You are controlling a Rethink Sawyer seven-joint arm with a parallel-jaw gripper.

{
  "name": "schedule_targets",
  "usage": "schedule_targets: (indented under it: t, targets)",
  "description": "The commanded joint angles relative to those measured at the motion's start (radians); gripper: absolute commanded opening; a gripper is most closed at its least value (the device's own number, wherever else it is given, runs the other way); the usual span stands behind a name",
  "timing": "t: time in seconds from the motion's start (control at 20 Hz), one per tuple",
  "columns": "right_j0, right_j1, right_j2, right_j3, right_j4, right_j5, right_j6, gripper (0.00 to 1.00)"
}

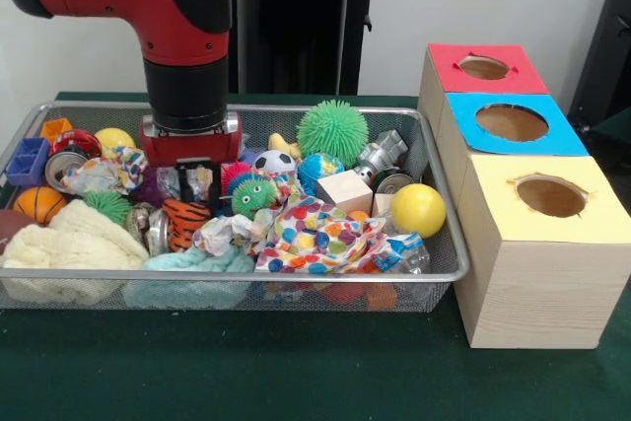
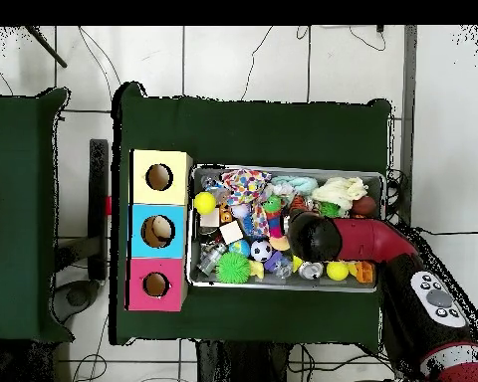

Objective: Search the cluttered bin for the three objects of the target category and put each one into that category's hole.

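The silver wire-mesh bin [image 1: 237, 281] lies on the green table, full of clutter; it also shows in the overhead view [image 2: 288, 169]. An orange plush with black tiger stripes [image 1: 184, 222] lies in the bin's front left part. My gripper [image 1: 195, 187] reaches down into the clutter just behind and above this plush. In the overhead view the arm's wrist [image 2: 313, 237] covers the gripper. Another plush animal, with a green head, lies in the middle of the bin. The round hole of the red-topped box [image 1: 483, 67] is empty and lies right of the bin; it also shows in the overhead view [image 2: 155, 285].
Blue-topped [image 1: 511, 122] and yellow-topped [image 1: 550, 195] boxes stand in a row with the red one. In the bin: a green spiky ball [image 1: 332, 132], a yellow ball [image 1: 417, 209], a spotted cloth [image 1: 315, 234], a wooden cube [image 1: 344, 190], a cream cloth [image 1: 64, 244].
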Motion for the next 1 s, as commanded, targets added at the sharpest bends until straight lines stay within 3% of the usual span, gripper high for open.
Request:
schedule_targets:
  t: [0.05, 0.5, 0.7, 1.0]
  targets:
    - [-0.036, 0.046, 0.112, -0.042, 0.023, -0.028, -0.017, 0.00]
    - [-0.041, 0.048, 0.128, -0.044, 0.007, -0.052, -0.005, 0.00]
    - [-0.031, 0.008, 0.111, -0.017, 0.022, -0.035, 0.028, 0.00]
    - [0.017, -0.203, 0.061, 0.096, 0.105, 0.109, 0.085, 0.00]
